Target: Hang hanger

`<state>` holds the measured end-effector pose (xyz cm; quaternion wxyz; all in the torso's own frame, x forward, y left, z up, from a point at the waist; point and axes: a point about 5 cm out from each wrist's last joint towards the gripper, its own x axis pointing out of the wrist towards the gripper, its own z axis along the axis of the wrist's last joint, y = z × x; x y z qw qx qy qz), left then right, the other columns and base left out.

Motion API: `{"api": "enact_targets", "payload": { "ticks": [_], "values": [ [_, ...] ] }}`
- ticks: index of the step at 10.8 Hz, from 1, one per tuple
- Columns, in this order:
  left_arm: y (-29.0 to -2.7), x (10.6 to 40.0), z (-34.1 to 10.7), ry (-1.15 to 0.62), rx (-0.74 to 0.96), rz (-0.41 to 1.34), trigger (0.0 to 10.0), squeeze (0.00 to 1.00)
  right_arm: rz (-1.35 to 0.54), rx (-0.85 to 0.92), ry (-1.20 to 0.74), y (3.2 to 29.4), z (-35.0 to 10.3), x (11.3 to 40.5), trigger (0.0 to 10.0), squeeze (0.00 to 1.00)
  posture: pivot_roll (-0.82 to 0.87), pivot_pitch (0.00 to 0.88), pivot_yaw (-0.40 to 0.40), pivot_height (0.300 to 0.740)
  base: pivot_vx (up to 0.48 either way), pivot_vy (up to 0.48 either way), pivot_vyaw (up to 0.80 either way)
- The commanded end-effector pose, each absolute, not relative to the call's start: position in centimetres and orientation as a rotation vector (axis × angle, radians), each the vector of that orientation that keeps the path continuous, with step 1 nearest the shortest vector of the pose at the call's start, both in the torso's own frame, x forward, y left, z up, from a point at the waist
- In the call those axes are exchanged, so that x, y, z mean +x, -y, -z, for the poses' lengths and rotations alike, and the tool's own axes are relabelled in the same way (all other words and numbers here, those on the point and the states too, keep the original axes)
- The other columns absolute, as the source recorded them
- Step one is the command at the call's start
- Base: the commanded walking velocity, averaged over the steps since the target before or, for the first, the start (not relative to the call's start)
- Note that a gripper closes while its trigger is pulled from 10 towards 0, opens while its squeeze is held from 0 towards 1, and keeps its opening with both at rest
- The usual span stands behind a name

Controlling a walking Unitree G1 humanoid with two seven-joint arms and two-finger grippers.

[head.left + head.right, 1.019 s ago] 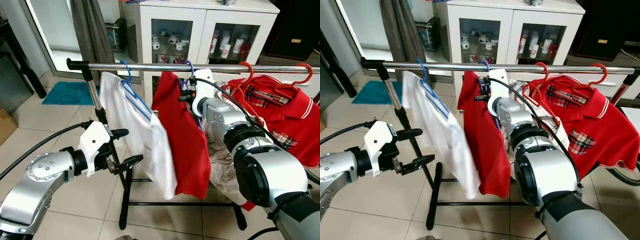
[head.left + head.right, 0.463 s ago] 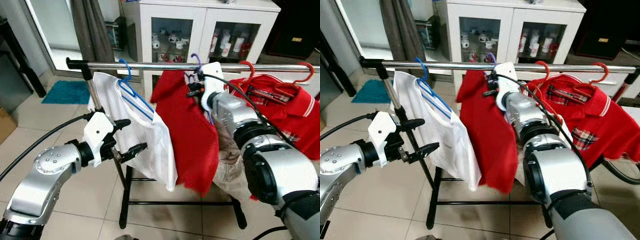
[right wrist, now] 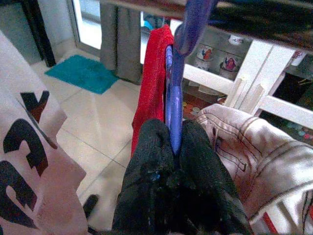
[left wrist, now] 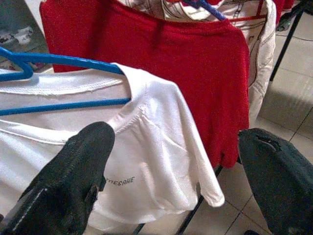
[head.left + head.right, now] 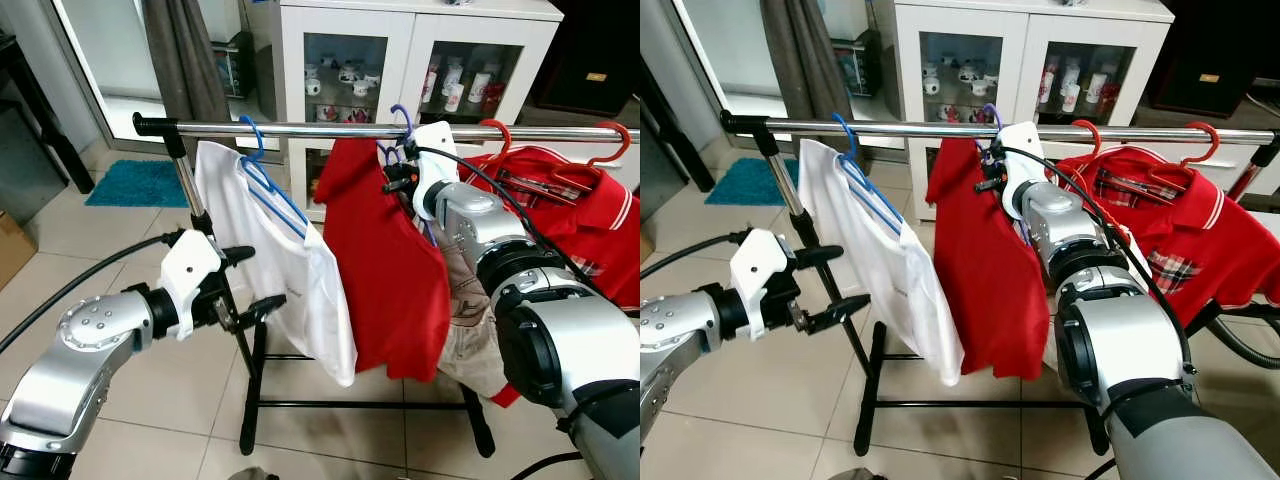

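The right gripper (image 3: 171, 147) is clenched on the purple hanger (image 3: 173, 93), whose hook sits at the rail (image 5: 300, 130), carrying a red shirt (image 5: 385, 270). The left gripper (image 5: 248, 285) is spread open beside the white shirt (image 5: 290, 270)

small grey print on the white t-shirt (image 4: 161, 161), too blurred to read surely

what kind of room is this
Probably a living area in a home: a tiled floor, a white glass-door cabinet holding cups and figurines, and a clothes rack hung with shirts. A teal mat lies by a glass door.
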<state>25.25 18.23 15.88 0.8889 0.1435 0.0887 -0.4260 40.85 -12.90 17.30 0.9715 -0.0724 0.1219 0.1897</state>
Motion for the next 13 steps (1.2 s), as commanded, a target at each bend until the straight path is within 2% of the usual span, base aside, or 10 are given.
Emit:
{"api": "enact_targets", "payload": {
  "ticks": [1, 2, 3, 4, 6, 8, 9, 11, 13],
  "values": [
    [-18.0, 25.5, -16.1, -0.181, 0.306, 0.895, 10.0, 0.0, -0.404, -0.163, -0.242, 12.4, -17.5, 40.9, 4.6, 0.0, -0.03, 0.0, 0.018, 0.74, 0.0, 0.0, 0.0],
    [-17.8, 25.5, -16.1, -0.181, 0.31, 0.906, 10.0, 0.0, -0.415, -0.182, -0.276, 12.0, -16.5, 40.5, 6.8, 0.0, -0.02, 0.0, 0.018, 0.74, 0.0, 0.0, 0.0],
    [-17.7, 25.5, -16.1, -0.181, 0.313, 0.91, 10.0, 0.0, -0.411, -0.182, -0.281, 11.9, -16.2, 40.4, 8.1, 0.0, -0.02, 0.0, 0.016, 0.74, 0.0, 0.0, 0.0],
    [-17.7, 25.5, -16.1, -0.183, 0.315, 0.912, 10.0, 0.0, -0.404, -0.184, -0.283, 12.0, -16.1, 40.4, 10.0, 0.0, -0.01, 0.0, 0.015, 0.74, 0.0, 0.0, 0.0],
    [-17.2, 25.6, -16.2, -0.174, 0.308, 0.905, 10.0, 0.0, -0.418, -0.164, -0.265, 12.4, -16.3, 40.4, 10.0, 1.0, -0.01, 0.0, 0.013, 0.74, 0.0, 0.0, 0.0],
    [-17.2, 25.5, -16.1, -0.168, 0.301, 0.871, 10.0, 0.0, -0.511, -0.163, -0.172, 13.6, -17.1, 40.1, 10.0, 1.0, -0.01, 0.0, 0.012, 0.74, 0.0, 0.0, 0.0],
    [-17.4, 25.8, -15.9, -0.156, 0.302, 0.815, 10.0, 0.0, -0.577, -0.119, -0.09, 15.1, -18.4, 39.3, 10.0, 1.0, -0.02, 0.0, 0.02, 0.74, 0.0, 0.0, 0.0],
    [-17.3, 27.1, -15.5, -0.153, 0.294, 0.733, 10.0, 0.0, -0.695, -0.097, -0.002, 17.2, -20.6, 37.1, 10.0, 1.0, -0.04, 0.0, 0.038, 0.74, 0.0, 0.0, 0.0],
    [-16.5, 27.3, -15.4, -0.139, 0.288, 0.747, 10.0, 0.0, -0.768, -0.16, -0.004, 20.3, -21.6, 34.2, 10.0, 1.0, -0.05, 0.0, 0.045, 0.74, 0.0, 0.0, 0.0]
  ]
}}
